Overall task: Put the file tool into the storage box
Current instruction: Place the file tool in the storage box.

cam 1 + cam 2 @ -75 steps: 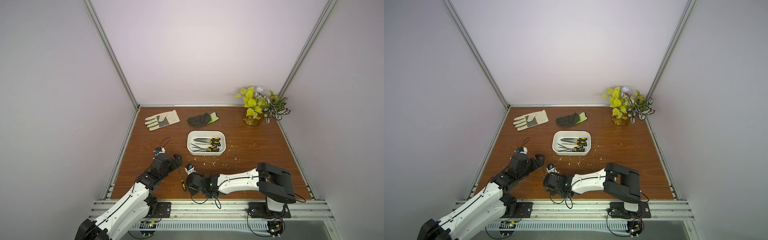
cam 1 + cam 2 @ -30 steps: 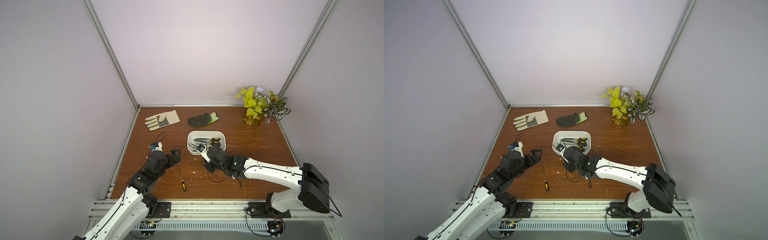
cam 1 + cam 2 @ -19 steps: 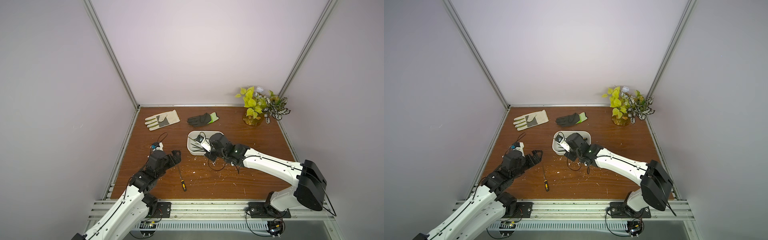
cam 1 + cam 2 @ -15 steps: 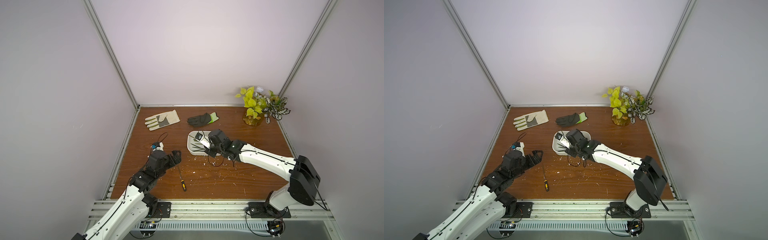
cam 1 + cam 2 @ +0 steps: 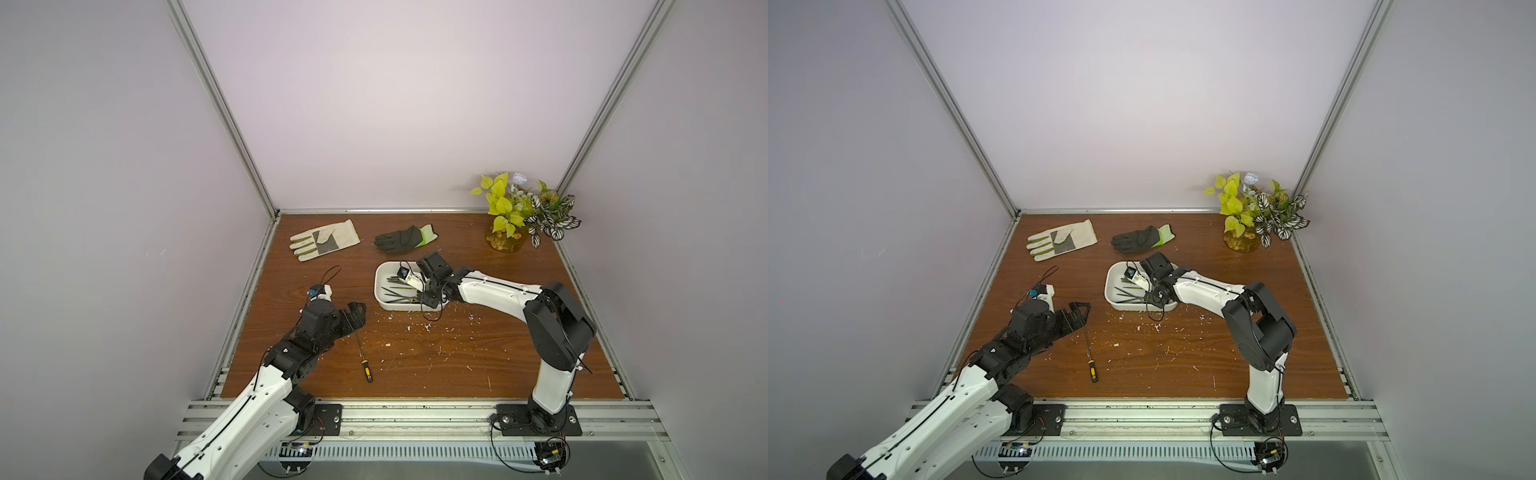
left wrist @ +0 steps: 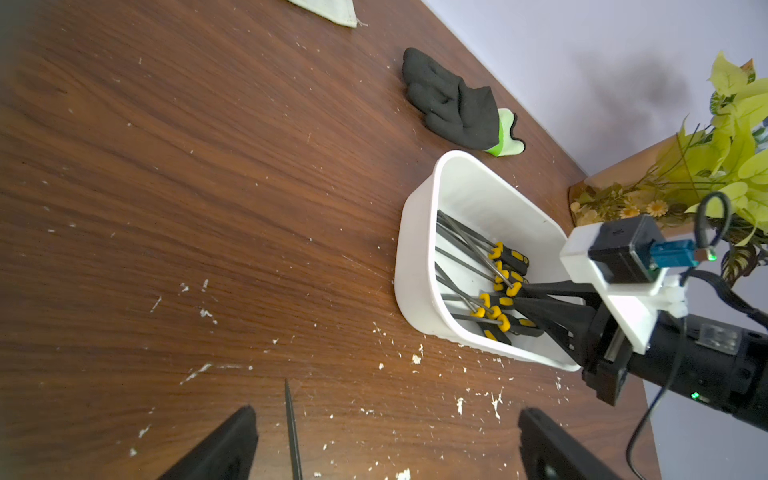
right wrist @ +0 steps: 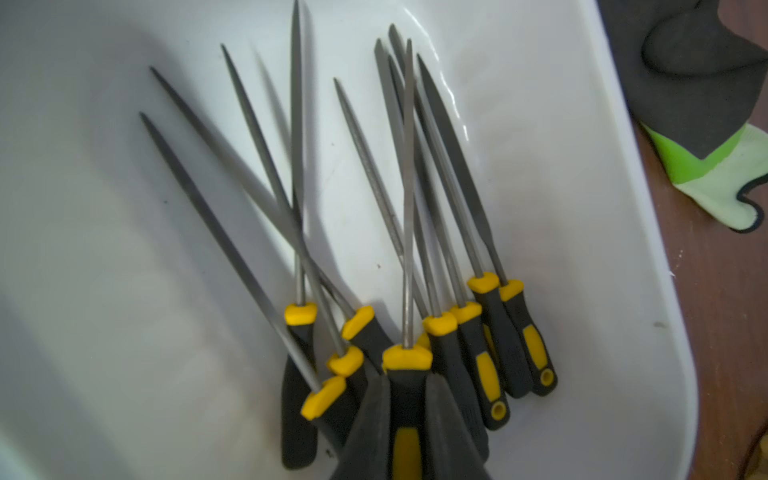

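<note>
REMOTE BENCH: My right gripper (image 7: 405,388) is clamped on the black-and-yellow handle of a file tool (image 7: 408,187). Its shaft stretches over the other files (image 7: 492,328) heaped in the white storage box (image 5: 377,286), at mid-frame in both top views; I cannot tell whether it touches them. Lower left of centre, my left gripper (image 5: 355,311) hangs with jaws spread above the wooden table (image 5: 478,365), beside the tip of a loose file (image 5: 364,360). A pale glove (image 5: 324,241) and a black glove (image 5: 401,240) lie above the box.
</note>
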Robot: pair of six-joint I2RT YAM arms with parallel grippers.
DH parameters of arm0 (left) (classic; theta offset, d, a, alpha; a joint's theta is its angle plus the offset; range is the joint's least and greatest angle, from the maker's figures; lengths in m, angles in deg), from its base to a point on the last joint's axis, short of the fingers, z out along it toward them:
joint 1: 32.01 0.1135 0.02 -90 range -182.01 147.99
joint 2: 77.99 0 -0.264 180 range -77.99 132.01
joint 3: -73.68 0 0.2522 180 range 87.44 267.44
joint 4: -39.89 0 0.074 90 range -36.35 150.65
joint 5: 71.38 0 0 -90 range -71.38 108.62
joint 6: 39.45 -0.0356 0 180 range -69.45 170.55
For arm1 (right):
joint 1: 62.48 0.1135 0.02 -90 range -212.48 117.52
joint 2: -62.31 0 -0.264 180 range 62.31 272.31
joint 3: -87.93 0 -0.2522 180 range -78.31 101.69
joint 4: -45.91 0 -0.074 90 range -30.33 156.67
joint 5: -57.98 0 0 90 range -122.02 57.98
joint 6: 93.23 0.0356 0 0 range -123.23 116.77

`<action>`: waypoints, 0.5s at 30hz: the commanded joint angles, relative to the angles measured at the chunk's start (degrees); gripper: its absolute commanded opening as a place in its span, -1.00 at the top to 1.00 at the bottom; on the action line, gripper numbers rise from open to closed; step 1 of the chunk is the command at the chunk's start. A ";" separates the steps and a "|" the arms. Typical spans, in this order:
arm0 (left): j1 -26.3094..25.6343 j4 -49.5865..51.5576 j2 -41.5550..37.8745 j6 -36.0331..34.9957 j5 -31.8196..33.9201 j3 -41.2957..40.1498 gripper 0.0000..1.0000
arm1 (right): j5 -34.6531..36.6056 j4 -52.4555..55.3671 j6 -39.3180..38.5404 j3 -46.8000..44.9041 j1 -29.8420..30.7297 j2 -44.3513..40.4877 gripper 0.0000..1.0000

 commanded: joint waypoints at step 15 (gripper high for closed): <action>0.42 -2.42 1.83 -0.21 -4.24 -1.14 -0.99 | -4.09 -1.13 -2.57 -3.74 0.39 -6.44 1.00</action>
